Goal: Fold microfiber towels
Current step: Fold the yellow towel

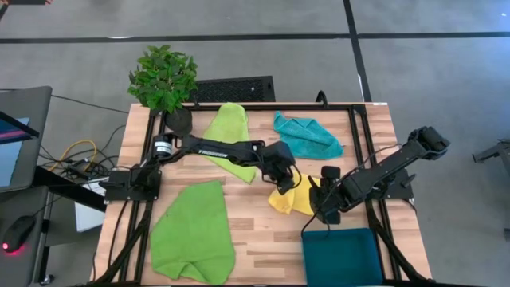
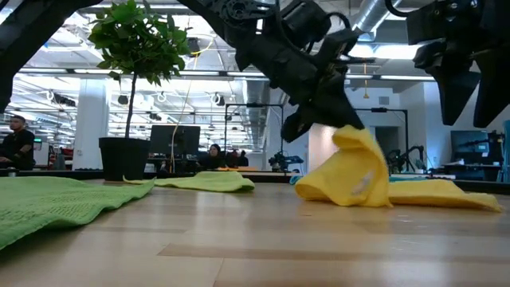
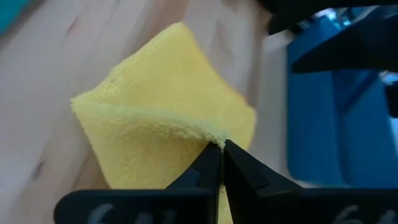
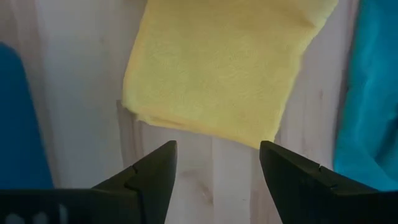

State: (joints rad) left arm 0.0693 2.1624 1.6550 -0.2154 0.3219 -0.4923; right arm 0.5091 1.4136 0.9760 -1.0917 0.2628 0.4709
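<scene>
The yellow towel [image 1: 296,199] lies right of the table's middle, one part pulled up into a peak [image 2: 351,147]. My left gripper [image 1: 284,186] is shut on that peak. My right gripper [image 4: 217,163] hangs open just right of the yellow towel [image 4: 217,68], pointing down, with nothing between its fingers. One lime green towel [image 1: 194,233] lies spread at the near left. Another green towel [image 1: 229,131] lies at the far middle, partly under my left arm. A turquoise towel [image 1: 307,135] lies crumpled at the far right. My left gripper pinches a raised ridge of the yellow towel [image 3: 208,134] between its two fingertips. Whether it is an edge or a fold, I cannot tell. The fingers slant down from the table's left. The pinched part stands up as a peak, and the rest of the towel [image 2: 446,195] lies on the table.
A dark teal rectangular bin stands at the near right corner, close to my right gripper. A potted plant [image 1: 163,80] stands at the far left corner. Black frame rails [image 1: 355,135] run along the table's sides. Bare wood [image 1: 267,239] shows between the near green towel and the bin.
</scene>
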